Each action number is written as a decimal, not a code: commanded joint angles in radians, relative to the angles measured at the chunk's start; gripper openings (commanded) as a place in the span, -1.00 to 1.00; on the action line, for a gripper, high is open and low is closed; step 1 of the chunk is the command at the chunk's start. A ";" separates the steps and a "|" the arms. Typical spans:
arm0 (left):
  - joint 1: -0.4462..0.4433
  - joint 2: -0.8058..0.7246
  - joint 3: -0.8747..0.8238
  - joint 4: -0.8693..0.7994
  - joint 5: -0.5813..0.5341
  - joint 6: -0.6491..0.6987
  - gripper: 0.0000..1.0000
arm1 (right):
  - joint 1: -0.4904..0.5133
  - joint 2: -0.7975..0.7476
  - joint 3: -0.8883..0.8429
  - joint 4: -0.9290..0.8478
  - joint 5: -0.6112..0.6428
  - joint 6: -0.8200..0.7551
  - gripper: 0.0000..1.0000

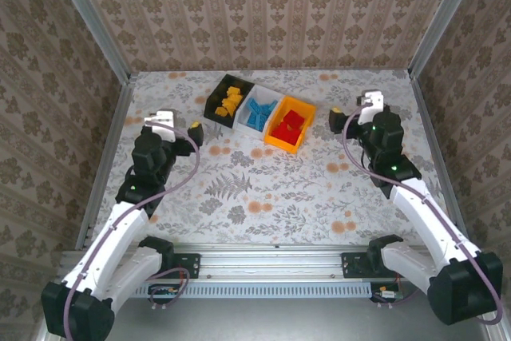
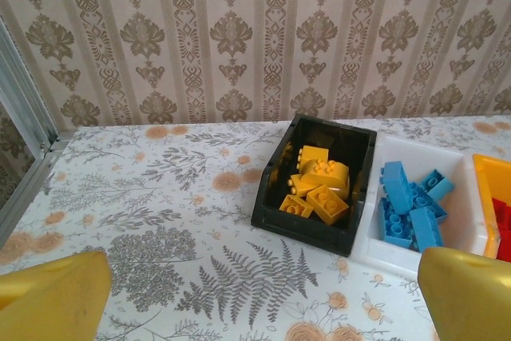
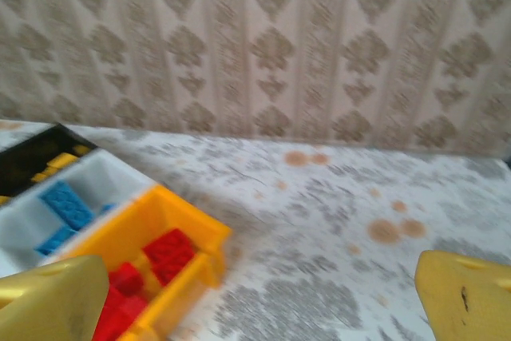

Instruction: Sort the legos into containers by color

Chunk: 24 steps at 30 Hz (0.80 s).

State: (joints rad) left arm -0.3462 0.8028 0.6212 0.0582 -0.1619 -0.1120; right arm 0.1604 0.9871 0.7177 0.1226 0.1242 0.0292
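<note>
Sorting looks done: legos (image 1: 259, 113) sit color-separated in bins (image 1: 281, 143) at 12 o'clock; left gripper (image 2: 259, 297), right gripper (image 3: 259, 301) released, empty.

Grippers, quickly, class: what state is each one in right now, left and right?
Left gripper: open, holding nothing.
Right gripper: open, holding nothing.
</note>
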 commanded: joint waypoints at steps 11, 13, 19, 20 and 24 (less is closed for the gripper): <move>0.047 -0.040 -0.046 -0.101 -0.123 0.001 1.00 | -0.182 0.196 -0.198 0.219 -0.074 0.038 1.00; 0.050 -0.042 -0.057 -0.100 -0.148 -0.006 1.00 | -0.183 0.255 -0.186 0.259 -0.084 0.036 1.00; 0.093 -0.041 -0.101 -0.081 -0.223 -0.034 1.00 | -0.185 0.378 -0.164 0.344 -0.109 0.046 1.00; 0.108 -0.038 -0.116 -0.063 -0.233 -0.039 1.00 | -0.185 0.392 -0.164 0.357 -0.109 0.050 1.00; 0.163 0.018 -0.155 0.017 -0.232 -0.036 1.00 | -0.187 0.441 -0.161 0.383 -0.114 0.049 1.00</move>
State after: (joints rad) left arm -0.2111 0.7929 0.4892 0.0082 -0.3603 -0.1280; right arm -0.0204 1.4029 0.5293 0.4362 0.0372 0.0597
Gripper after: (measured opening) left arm 0.997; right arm 0.999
